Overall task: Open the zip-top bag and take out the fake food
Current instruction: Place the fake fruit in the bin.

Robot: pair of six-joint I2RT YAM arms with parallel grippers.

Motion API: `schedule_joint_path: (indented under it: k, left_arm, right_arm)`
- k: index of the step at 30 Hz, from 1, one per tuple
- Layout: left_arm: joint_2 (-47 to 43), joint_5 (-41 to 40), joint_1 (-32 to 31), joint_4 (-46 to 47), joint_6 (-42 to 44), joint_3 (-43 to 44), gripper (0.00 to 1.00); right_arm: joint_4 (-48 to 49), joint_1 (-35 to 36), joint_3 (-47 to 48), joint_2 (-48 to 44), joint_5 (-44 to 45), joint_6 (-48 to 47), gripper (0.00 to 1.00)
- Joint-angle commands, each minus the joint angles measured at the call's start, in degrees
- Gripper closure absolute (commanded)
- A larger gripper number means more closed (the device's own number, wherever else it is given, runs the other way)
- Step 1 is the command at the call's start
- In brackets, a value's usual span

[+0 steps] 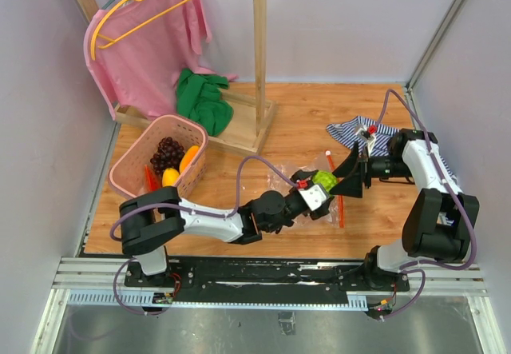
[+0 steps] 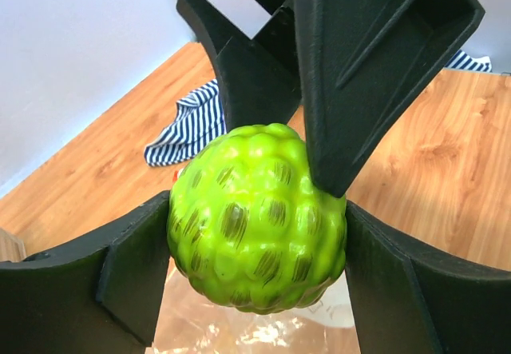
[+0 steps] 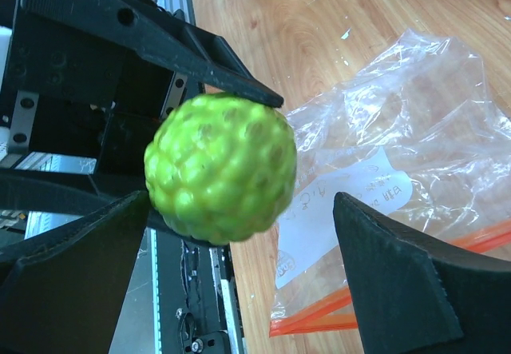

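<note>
Left gripper (image 2: 257, 242) clamps green ball (image 3: 221, 166); right gripper (image 3: 241, 202) spread wide around it.

**Wooden table and what lies on it**

The table (image 1: 295, 114) is light wood. A pink basket (image 1: 128, 170) sits at the left. Behind it stands a wooden rack (image 1: 259, 134) with a green cloth (image 1: 204, 102) at its foot. A striped cloth (image 1: 351, 130) lies at the right, and a clear bag (image 3: 415, 114) lies near the middle.
</note>
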Motion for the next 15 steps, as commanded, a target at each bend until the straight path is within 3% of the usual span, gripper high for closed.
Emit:
schedule_joint_path:
  k: [1,7,15]
  left_arm:
    - [-5.60,-1.49,-0.18,-2.04,-4.88,-3.62,0.99]
    - [-12.70,-3.89,-0.18,-11.51,-10.52,-7.75,1.00]
    - [-22.77,-7.05,1.00,-34.64,-17.05,-5.35,1.00]
  right_arm:
    - [-4.28,0.65,2.15,0.41,-0.95,-4.52,0.02]
    - [-9.24,0.56,3.05,1.51,-1.41,-10.64,0.02]
    - [-9.13,0.20,3.00,1.87,-1.20,-10.98,0.02]
